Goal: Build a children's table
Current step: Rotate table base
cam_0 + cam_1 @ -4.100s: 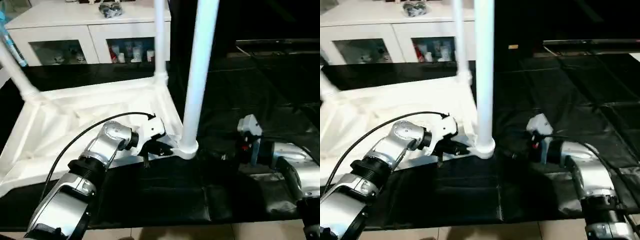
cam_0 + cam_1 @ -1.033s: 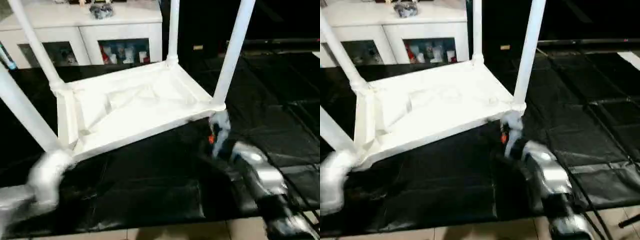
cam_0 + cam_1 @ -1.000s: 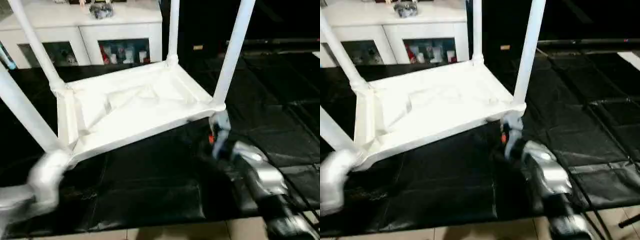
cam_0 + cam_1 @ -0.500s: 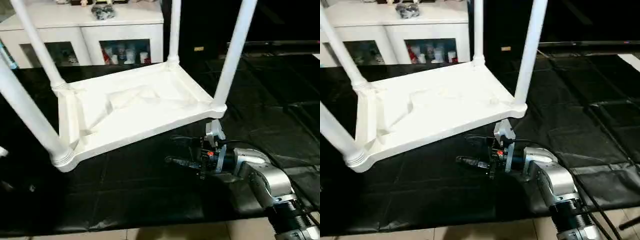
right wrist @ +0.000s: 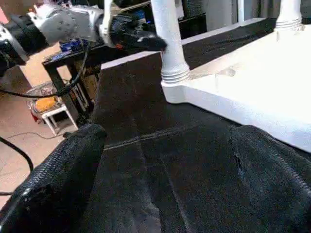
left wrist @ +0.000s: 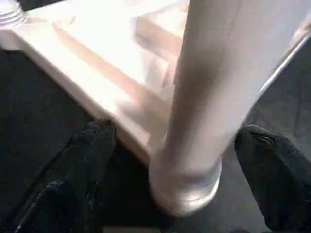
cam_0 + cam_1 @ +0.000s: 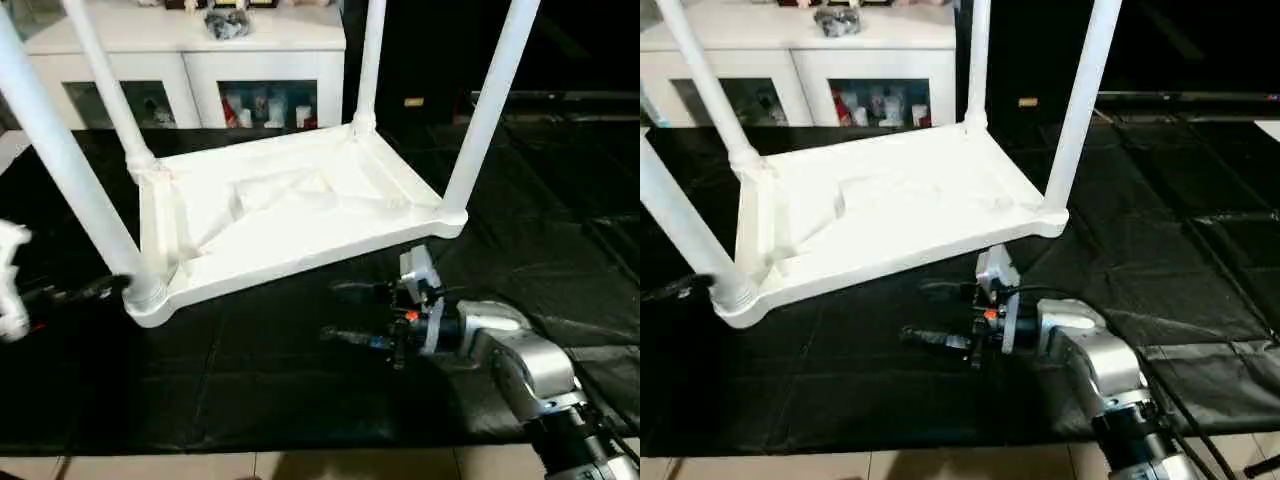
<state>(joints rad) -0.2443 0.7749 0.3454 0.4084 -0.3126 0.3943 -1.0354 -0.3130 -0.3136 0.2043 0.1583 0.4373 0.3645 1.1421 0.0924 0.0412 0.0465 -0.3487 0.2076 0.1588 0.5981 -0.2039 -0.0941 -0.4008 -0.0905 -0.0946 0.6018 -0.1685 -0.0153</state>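
Four legs: all seated in the corner sockets of the children's table (image 7: 290, 215), which lies upside down on the black mat (image 7: 300, 400) with its ribbed underside up and its legs rising out of frame.
Table, from my right gripper: just ahead of and above my right gripper (image 7: 350, 312), whose fingers are spread apart with nothing between them — low over the mat, close to the table's near long edge, not touching it.
Table, from my left gripper: the near-left leg (image 6: 204, 97) stands between the spread fingers (image 6: 82, 160) of my left gripper (image 6: 175, 165); I see gaps on both sides, so it is not clamped.
Left gripper, seen from my right one: across the mat, at that same leg (image 5: 167, 43).
Step in hand: I judge assembly proper is done — what remains is checking the seating and turning the table onto its feet.
Next move: probably closing my left fingers on the leg near its socket and bringing my right fingers under or onto the near edge, so both share the lift; tall legs could swing and tip it.
Beyond: the white cabinet (image 7: 190, 60) with glass doors stands well past the far side of the table.
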